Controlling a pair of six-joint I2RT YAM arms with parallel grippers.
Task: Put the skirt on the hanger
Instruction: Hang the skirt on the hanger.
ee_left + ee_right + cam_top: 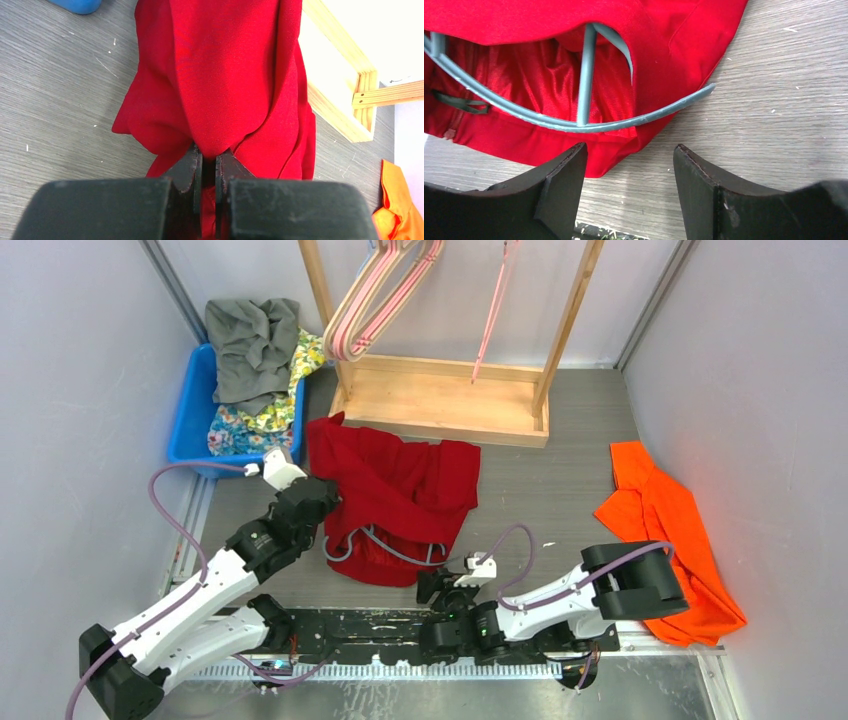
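Skirt (395, 490) lies on worktop (560, 490) before rack (440, 400), hanger (586, 75) partly inside waist. Your left hand (209, 165) pinches skirt fold, jaws closed tight, likely anchoring cloth. Your right hand (629, 165) gapes empty just short of hanger's bare arm, probably to push it in.
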